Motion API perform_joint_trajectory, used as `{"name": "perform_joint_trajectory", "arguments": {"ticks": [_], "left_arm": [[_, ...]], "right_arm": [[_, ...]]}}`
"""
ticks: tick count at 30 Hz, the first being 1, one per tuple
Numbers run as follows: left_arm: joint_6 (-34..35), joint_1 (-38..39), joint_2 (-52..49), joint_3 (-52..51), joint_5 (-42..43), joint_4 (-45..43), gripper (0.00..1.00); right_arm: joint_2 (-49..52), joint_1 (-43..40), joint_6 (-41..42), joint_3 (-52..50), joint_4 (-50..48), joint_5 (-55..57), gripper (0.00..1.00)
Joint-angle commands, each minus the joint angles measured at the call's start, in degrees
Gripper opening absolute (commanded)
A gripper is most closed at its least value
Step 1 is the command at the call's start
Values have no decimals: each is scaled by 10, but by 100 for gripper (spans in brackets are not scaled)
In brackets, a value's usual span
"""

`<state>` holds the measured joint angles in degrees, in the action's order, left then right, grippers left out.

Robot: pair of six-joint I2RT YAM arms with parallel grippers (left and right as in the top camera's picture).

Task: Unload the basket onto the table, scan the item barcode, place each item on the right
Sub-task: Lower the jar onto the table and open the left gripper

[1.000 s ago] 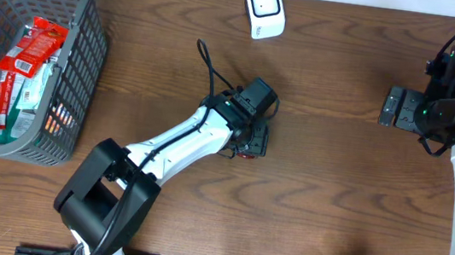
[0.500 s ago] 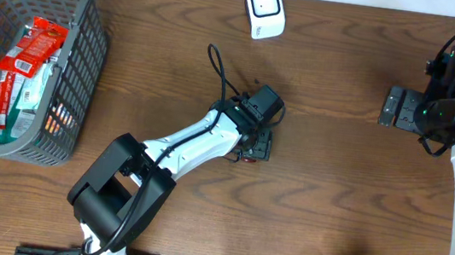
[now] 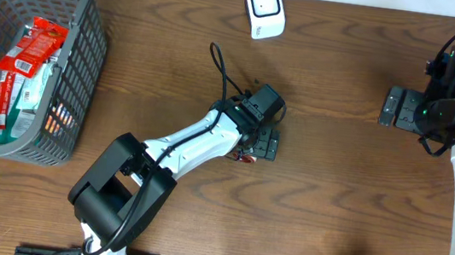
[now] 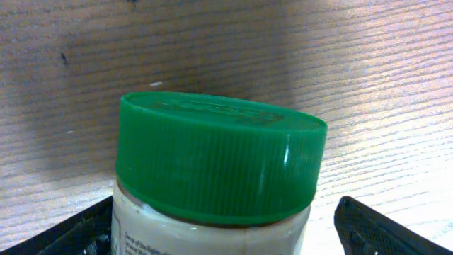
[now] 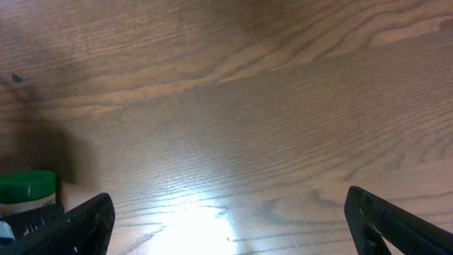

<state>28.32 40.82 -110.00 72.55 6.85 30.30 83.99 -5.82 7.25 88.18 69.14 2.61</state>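
Jar (image 4: 219, 159) with a green lid lies on its side near the centre of the desk (image 3: 331, 199), between the fingers of the left gripper (image 4: 225, 219). Left gripper claw is spread: one finger (image 4: 382, 227) stands clear of the jar; contact at the other cannot be determined. Right gripper (image 5: 228, 205) hangs near the right edge, claw spread wide, holding nothing. White scanner (image 3: 264, 9) sits at the far edge. Grey basket (image 3: 81, 51) containing packets (image 3: 30, 53) occupies the far left corner
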Motion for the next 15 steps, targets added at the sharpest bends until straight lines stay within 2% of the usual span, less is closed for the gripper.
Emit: {"name": "perform_joint_trajectory", "arguments": {"ticks": [1, 7, 15], "left_arm": [[-27, -3, -7, 15, -30, 0, 95], [-73, -8, 4, 19, -52, 3, 95], [-73, -9, 14, 13, -52, 12, 95]], "right_arm": [[-1, -1, 9, 6, -1, 5, 99], [-1, -1, 9, 6, -1, 5, 99], [-1, -1, 9, 6, -1, 5, 99]]}}
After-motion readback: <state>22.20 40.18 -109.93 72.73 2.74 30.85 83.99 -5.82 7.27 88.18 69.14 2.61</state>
